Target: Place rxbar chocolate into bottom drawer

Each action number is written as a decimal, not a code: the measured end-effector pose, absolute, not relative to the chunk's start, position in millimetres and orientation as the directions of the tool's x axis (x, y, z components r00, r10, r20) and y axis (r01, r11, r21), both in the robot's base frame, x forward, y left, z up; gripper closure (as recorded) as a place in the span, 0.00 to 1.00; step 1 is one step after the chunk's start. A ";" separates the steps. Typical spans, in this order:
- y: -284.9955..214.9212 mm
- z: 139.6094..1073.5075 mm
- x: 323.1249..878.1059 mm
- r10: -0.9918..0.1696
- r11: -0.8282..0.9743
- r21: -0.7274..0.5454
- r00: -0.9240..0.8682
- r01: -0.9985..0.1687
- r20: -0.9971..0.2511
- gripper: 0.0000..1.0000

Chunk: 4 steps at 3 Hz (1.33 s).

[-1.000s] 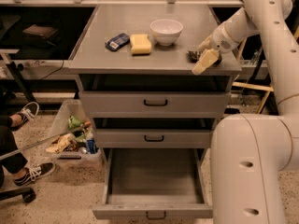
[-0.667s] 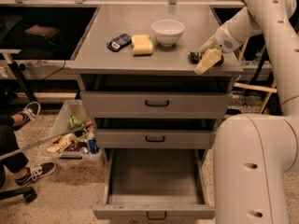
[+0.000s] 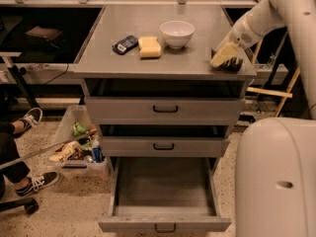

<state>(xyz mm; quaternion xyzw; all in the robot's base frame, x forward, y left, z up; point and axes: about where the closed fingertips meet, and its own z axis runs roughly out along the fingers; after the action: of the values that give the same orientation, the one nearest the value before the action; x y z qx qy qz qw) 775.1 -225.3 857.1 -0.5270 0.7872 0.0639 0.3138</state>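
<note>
My gripper (image 3: 224, 57) is low over the front right corner of the grey cabinet top (image 3: 148, 58), with its pale finger cover pointing down and left. A dark shape (image 3: 232, 65) lies right under it at the corner. It may be the rxbar chocolate, but the gripper covers most of it. The bottom drawer (image 3: 164, 224) is pulled out wide at the foot of the cabinet, and nothing shows inside it. Its small black handle is on the front.
On the top stand a white bowl (image 3: 177, 33), a yellow sponge block (image 3: 149, 47) and a dark blue packet (image 3: 125, 44). The two upper drawers (image 3: 165, 109) are shut. A bin of litter (image 3: 79, 149) and a person's shoes (image 3: 30, 118) are on the floor at left. My white base (image 3: 276, 177) fills the lower right.
My gripper has shifted slightly right and up along the front right corner of the top. The dark shape now shows under it instead of at its left.
</note>
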 end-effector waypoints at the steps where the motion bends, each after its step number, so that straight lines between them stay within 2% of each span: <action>1: -231.1 888.0 778.0 -0.806 0.454 -0.318 -0.231 -0.832 -0.545 1.00; 3: -220.9 879.5 772.6 -0.809 0.426 -0.279 -0.224 -0.861 -0.544 1.00; 4: -220.8 895.4 731.0 -0.841 0.411 -0.199 -0.285 -0.890 -0.459 1.00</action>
<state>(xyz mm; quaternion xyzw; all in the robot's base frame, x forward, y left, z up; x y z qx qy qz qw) 731.0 -220.8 895.4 -0.5407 0.8002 0.0476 0.2549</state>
